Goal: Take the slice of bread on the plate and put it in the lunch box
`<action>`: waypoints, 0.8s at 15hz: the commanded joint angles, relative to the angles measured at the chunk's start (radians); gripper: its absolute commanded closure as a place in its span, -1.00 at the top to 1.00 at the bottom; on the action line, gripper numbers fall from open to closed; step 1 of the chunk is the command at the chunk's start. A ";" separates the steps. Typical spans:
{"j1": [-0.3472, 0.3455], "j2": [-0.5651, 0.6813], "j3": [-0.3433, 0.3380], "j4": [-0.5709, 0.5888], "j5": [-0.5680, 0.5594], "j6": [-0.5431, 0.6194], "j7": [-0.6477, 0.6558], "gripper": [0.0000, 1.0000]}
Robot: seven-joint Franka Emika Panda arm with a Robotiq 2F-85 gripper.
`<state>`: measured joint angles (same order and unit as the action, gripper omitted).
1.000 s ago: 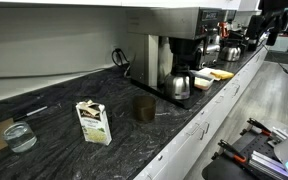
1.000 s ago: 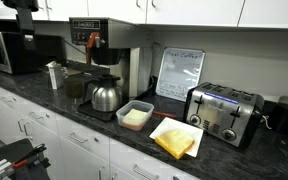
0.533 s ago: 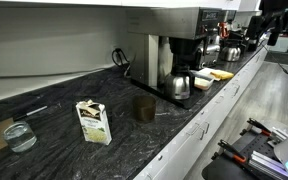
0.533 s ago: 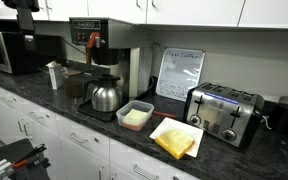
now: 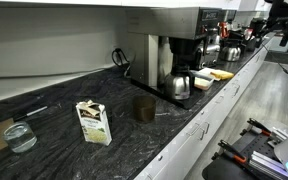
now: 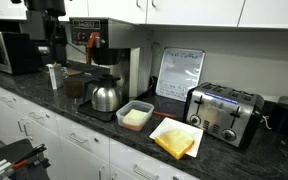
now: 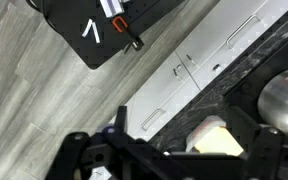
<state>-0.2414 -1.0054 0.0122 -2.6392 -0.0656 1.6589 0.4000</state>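
**Exterior view, along the counter.**
- 1 robot arm (image 5: 281, 18) is recorded high at the far end of the counter (image 5: 54, 108). Its gripper is not resolved here.
- 1 slice of bread (image 5: 222, 74), yellow-tan, is laid flat at that far end.
- 1 lunch box (image 5: 201, 80) is set just beside it on the near side.
- 1 steel coffee pot (image 5: 179, 87) is seated under the coffee maker (image 5: 169, 45).
- 1 dark cup (image 5: 144, 108), 1 carton (image 5: 92, 122) and 1 glass (image 5: 20, 137) are placed nearer the camera, well apart from the task's things.

**Exterior view, facing the counter.**
- The robot arm (image 6: 46, 22) is seen at upper left, beside the coffee maker.
- The slice of bread (image 6: 177, 142) is laid on a white plate (image 6: 165, 126) in front of 1 toaster (image 6: 224, 112).
- The lunch box (image 6: 136, 115), lid off and with something pale inside, is placed between pot and plate, just beside the plate.
- The bread is judged to lie well apart from the gripper, lower and across the frame, beyond pot and box.
- The slice is near square, with 1 corner turned to the counter edge. No clear long axis can be told.

**Wrist view.**
- The gripper (image 7: 174, 160) is shown with 2 dark fingers spread wide and nothing held.
- The floor (image 7: 34, 80) and the cabinet drawers (image 7: 214, 50) are seen beyond it, with the pot (image 7: 284, 100) at the right edge.
- 1 pale shape (image 7: 219, 135) is seen beside the pot. Box or bread cannot be told.

**Obstruction.** The pot and the coffee maker are judged the tall items on the path, and the toaster close behind the plate limits a rear approach.
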 commanded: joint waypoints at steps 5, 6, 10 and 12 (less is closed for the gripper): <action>-0.102 0.085 -0.055 -0.013 -0.015 0.065 0.056 1.00; -0.102 0.085 -0.052 -0.012 -0.014 0.065 0.062 1.00; -0.102 0.082 -0.051 -0.011 -0.014 0.065 0.066 1.00; -0.102 0.082 -0.051 -0.011 -0.014 0.065 0.066 1.00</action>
<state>-0.3409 -0.9239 -0.0403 -2.6520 -0.0813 1.7252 0.4674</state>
